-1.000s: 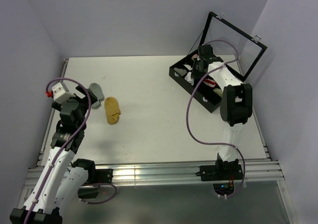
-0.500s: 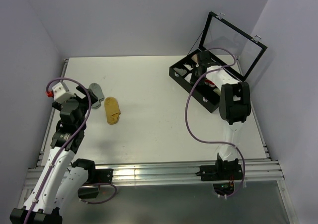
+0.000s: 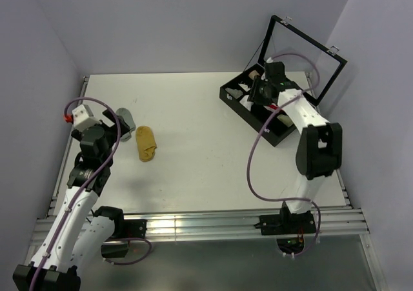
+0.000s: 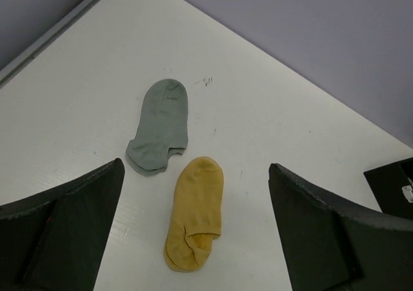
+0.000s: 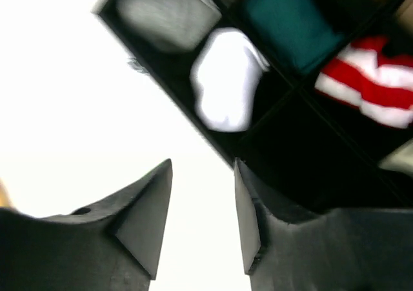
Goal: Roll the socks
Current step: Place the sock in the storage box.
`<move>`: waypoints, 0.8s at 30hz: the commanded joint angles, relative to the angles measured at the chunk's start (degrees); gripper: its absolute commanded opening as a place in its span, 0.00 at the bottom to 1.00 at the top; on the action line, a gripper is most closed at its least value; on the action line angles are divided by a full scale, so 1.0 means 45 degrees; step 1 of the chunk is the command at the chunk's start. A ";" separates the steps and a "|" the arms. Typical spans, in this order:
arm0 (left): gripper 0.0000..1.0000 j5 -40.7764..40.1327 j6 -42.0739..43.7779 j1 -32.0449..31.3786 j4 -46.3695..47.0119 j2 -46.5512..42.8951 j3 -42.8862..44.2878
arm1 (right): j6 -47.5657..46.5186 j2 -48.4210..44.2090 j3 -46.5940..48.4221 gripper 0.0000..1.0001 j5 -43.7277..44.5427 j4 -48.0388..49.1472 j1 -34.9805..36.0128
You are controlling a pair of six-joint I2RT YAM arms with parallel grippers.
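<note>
Here, white table (image 3: 193,168), lilac walls (image 3: 181,26); grey sock (image 3: 126,119), mustard sock (image 3: 146,143)

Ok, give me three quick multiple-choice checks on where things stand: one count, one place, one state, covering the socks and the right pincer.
1. How many socks lie loose on the table?
A. one
B. two
C. four

2. Where does the right pincer hang?
A. over the black case
B. at the table's near edge
C. over the table's far left corner

3. The yellow sock is:
A. rolled tight
B. flat and unrolled
C. gripped in a pincer

Answers:
1 B: the left wrist view shows the grey sock and the yellow sock side by side, and no other.
2 A: the top view puts it above the case's compartments.
3 B: it lies at full length on the table with nothing touching it.
</note>
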 commanded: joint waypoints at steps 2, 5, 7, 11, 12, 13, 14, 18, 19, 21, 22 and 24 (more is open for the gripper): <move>0.99 0.1034 -0.0366 0.0038 -0.0515 0.1250 0.1015 | 0.0078 -0.3253 -0.1399 0.56 0.0036 0.1755 -0.0013; 0.98 0.1815 -0.0483 0.0038 -0.1237 0.2092 0.1659 | 0.0196 -0.5088 -0.2847 0.63 -0.0256 0.2730 -0.0032; 0.98 0.2302 -0.0581 0.0038 -0.1569 0.2894 0.1915 | 0.0236 -0.6451 -0.3956 0.64 -0.0764 0.3570 -0.0013; 0.97 0.2929 -0.0796 0.0058 -0.1981 0.4531 0.2520 | 0.0469 -0.8507 -0.5621 0.68 -0.1663 0.4899 -0.0013; 0.97 0.3085 -0.0951 0.0039 -0.2078 0.4827 0.2599 | 0.0509 -0.9052 -0.5875 0.68 -0.1780 0.5133 -0.0013; 0.97 0.3261 -0.1010 0.0038 -0.2137 0.5139 0.2677 | 0.0567 -0.9290 -0.6322 0.69 -0.1917 0.5213 -0.0013; 0.97 0.3630 -0.1108 0.0058 -0.2118 0.5703 0.2794 | 0.0645 -0.9543 -0.6578 0.69 -0.2015 0.5310 -0.0032; 0.97 0.4667 -0.1887 0.0038 -0.1943 0.7151 0.2912 | 0.1132 -1.0521 -0.8101 0.69 -0.2717 0.6169 -0.0032; 0.97 0.4939 -0.2025 0.0058 -0.1865 0.7444 0.2893 | 0.1231 -1.0813 -0.8723 0.70 -0.2931 0.6712 -0.0033; 0.97 0.5427 -0.2472 0.0058 -0.1728 0.8342 0.2912 | 0.1465 -1.1010 -0.9215 0.72 -0.3751 0.7203 -0.0033; 0.97 0.5566 -0.2611 0.0039 -0.1650 0.8616 0.2951 | 0.1543 -1.1011 -0.9488 0.72 -0.3967 0.7322 -0.0052; 0.97 0.5917 -0.3058 0.0038 -0.1494 0.9398 0.2932 | 0.1622 -1.1050 -0.9705 0.71 -0.4456 0.7537 -0.0033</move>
